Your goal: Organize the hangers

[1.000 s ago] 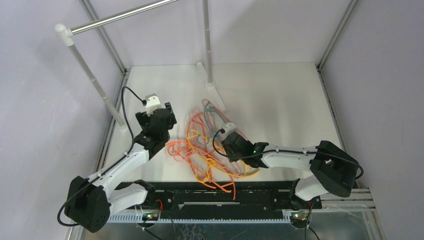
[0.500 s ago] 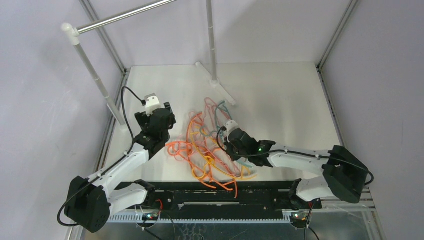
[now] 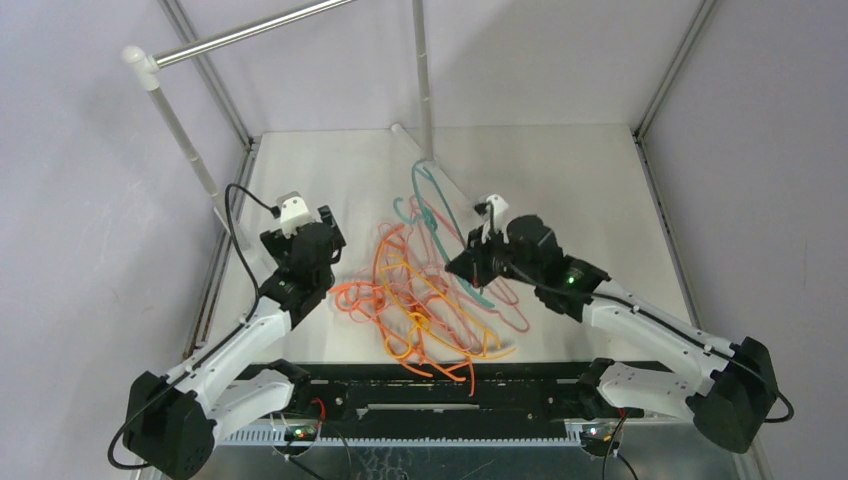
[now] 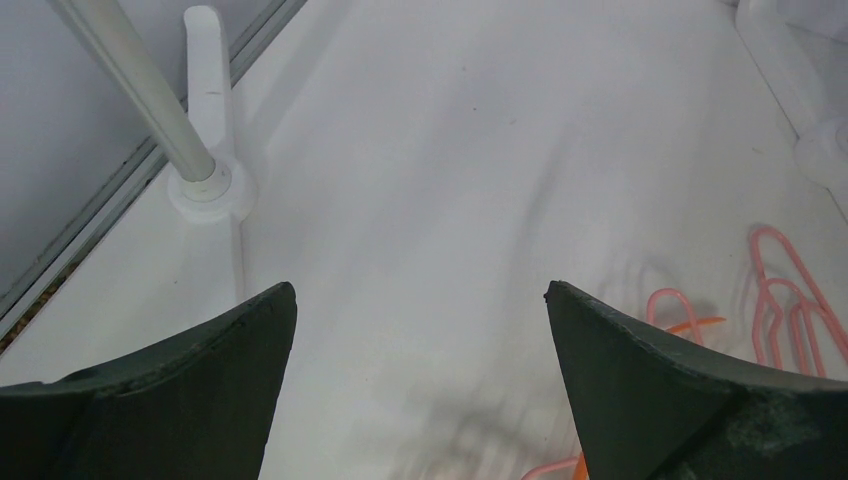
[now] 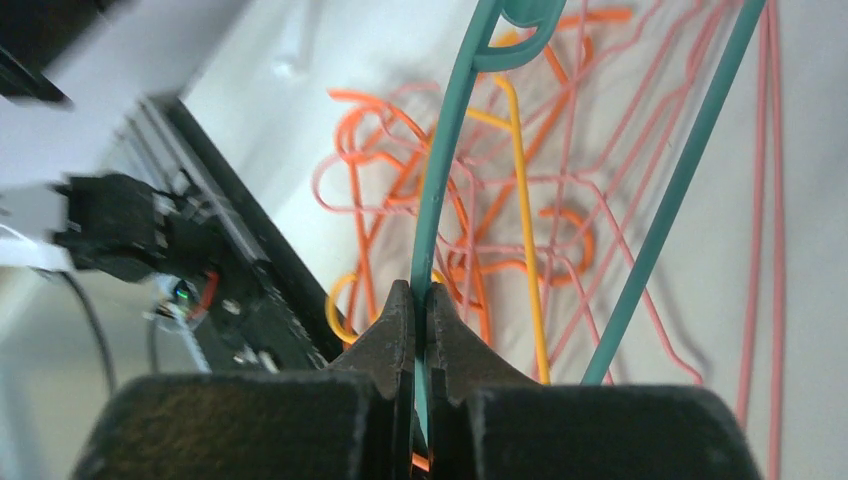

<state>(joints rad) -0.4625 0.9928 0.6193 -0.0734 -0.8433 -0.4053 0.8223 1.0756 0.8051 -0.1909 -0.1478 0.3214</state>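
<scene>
Drawn back slightly toward the lower left since the earlier frame, the left hand (image 3: 312,240) is hovering empty with its jaws spread wide, probably leaving room. Just right of it, the tangled hangers (image 3: 415,310) are lying on the desk (image 3: 600,200) at centre. Further right, the right hand (image 3: 472,262), now raised toward the upper centre, is pinching the teal hanger (image 5: 668,200), likely pulling it free. Pink and orange hangers are crossing beneath it, and the white post (image 3: 423,80) is standing close ahead.

Right claw (image 5: 421,318) pinching teal hanger (image 5: 447,170)
</scene>
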